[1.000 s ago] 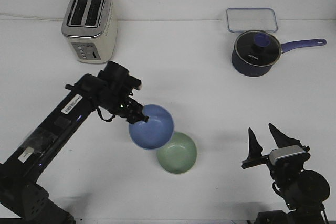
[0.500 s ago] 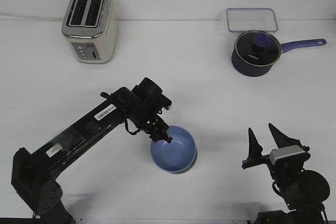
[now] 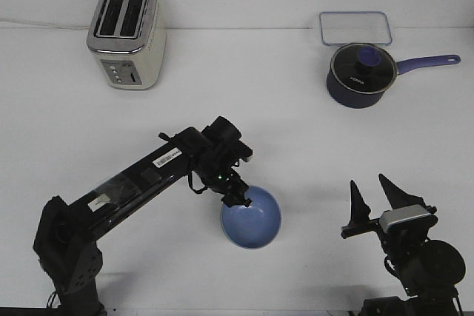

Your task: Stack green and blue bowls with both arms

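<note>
The blue bowl (image 3: 252,217) sits front-centre on the white surface (image 3: 296,138), its mouth facing up, w/ the left tool (image 3: 238,199) opening at its far-left rim, letting go of it. The green bowl is hidden from this angle, prob. underneath the blue one, though that can't be confirmed from here. The left arm (image 3: 141,183) stretches from the lower-left corner diagonally toward the bowl, a white label sticker on its upper link.

At the front right, the right tool (image 3: 374,197) stands well apart from the bowl, fingers spread wide and pointing up, nothing between them. The right arm (image 3: 422,257) is folded low beneath it.

Farther back: a silver two-slot toaster (image 3: 126,35) stands back left, controls facing the room. Back right, a dark blue saucepan (image 3: 359,73) w/ glass lid, its handle pointing right. Just behind the saucepan lies a clear rectangular container lid (image 3: 355,27) w/ a blue-grey edge. Both stand well apart from the bowl and the arms.
</note>
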Robot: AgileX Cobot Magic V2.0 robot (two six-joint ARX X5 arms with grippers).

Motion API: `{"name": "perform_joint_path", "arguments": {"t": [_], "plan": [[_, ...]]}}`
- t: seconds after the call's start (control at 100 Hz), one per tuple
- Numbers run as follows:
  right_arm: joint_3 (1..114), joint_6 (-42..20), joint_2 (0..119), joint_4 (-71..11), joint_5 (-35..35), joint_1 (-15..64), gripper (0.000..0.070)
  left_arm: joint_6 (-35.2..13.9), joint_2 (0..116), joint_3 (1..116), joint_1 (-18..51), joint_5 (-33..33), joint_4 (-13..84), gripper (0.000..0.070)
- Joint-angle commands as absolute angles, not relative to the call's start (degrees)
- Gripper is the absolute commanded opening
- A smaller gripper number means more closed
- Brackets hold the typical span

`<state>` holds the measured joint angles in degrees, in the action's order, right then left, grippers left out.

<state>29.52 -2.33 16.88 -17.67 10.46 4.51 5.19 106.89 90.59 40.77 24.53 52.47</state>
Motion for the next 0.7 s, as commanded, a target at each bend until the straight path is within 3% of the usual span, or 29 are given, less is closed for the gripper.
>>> {"name": "perform_joint_path", "arguments": {"t": [0.0,0.05,0.21,0.47,0.58,0.64,0.69], "plan": [[29.8,-2.1,16.8,-17.1,10.4,4.6,0.0421,5.6,107.9,91.9,41.3,25.2,52.7,0.0416],[29.8,-2.1,16.8,-17.1,10.4,4.6,0.0421,5.6,107.9,92.2,41.3,25.2,53.1,0.0466],[29.8,-2.1,16.9,-17.1,10.4,4.6,0.0421,6.0,106.2,95.9,39.8,24.0,55.2,0.0463],[29.8,-2.1,16.9,-17.2,10.4,4.6,0.0421,6.4,97.1,101.5,31.2,8.2,53.5,0.0463],[29.8,-2.1,16.9,-17.3,10.2,4.6,0.0421,5.8,92.2,101.5,25.4,4.5,51.5,0.0460],[29.8,-2.0,16.9,-17.3,9.8,4.6,0.0421,5.3,89.8,101.5,21.9,3.6,50.9,0.0439],[29.8,-2.0,16.9,-17.3,9.1,4.6,0.0421,5.1,88.0,101.5,19.1,2.7,50.8,0.0366]]}}
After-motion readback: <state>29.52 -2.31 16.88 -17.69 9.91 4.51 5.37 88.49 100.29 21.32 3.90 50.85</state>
